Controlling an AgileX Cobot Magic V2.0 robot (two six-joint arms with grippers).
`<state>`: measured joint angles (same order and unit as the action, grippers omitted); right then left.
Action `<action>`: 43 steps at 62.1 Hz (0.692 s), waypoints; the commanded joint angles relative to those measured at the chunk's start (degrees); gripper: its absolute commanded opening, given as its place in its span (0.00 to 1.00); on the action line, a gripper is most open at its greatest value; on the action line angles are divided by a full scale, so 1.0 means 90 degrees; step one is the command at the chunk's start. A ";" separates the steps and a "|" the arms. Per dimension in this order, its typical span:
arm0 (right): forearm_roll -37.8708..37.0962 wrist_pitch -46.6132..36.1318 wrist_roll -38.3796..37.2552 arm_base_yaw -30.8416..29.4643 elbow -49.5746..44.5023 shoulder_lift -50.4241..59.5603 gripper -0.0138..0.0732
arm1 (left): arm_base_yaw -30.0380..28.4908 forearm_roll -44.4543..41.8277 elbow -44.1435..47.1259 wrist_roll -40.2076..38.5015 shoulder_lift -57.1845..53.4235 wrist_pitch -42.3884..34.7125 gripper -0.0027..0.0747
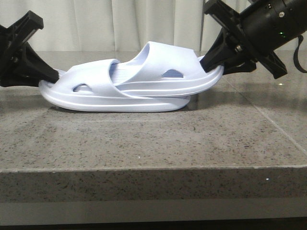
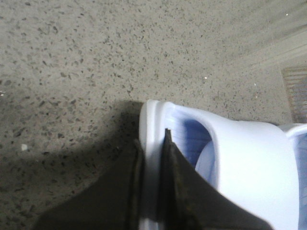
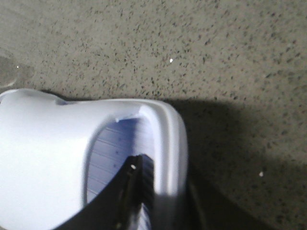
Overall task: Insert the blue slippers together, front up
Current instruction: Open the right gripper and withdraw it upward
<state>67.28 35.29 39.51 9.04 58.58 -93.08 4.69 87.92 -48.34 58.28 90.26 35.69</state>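
The tabletop (image 1: 144, 139) is a thick slab of grey speckled stone with a polished upper face and a squared front edge. A pale band (image 1: 144, 211) runs beneath that edge. Pale pleated curtains (image 1: 120, 21) hang behind the far side.

Nested blue slippers (image 1: 129, 84) block table (image 1: 144, 139) centre; bare stone open in front

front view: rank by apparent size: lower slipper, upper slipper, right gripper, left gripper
1. Lower slipper, longest span, though partly covered.
2. Upper slipper, nested in it; nearly as long, so the ranking is close.
3. Right gripper, its arm cropped at the edge.
4. Left gripper, also cropped; the two grippers are unsure, since framing cuts both.
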 commanded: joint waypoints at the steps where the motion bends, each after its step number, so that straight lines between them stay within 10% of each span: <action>1: -0.0151 0.0669 0.0053 -0.0162 0.0131 0.0350 0.58 | 0.0115 0.0335 -0.0157 -0.0011 -0.0222 0.0723 0.01; 14: -0.0700 0.1218 0.0053 -0.1276 0.0137 0.0797 0.85 | 0.0115 0.0335 -0.0157 -0.0011 -0.0222 0.0723 0.01; 30: -0.1037 0.1997 0.0053 -0.2576 0.0137 0.1618 0.88 | 0.0115 0.0335 -0.0157 -0.0011 -0.0222 0.0723 0.01; 43: -0.1865 0.2163 -0.0024 -0.2343 0.0006 0.2757 0.88 | 0.0243 0.0335 -0.0157 -0.0011 -0.0222 0.0711 0.01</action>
<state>50.93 53.87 39.51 -13.10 58.12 -73.63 5.59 88.40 -48.34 58.28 90.26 39.73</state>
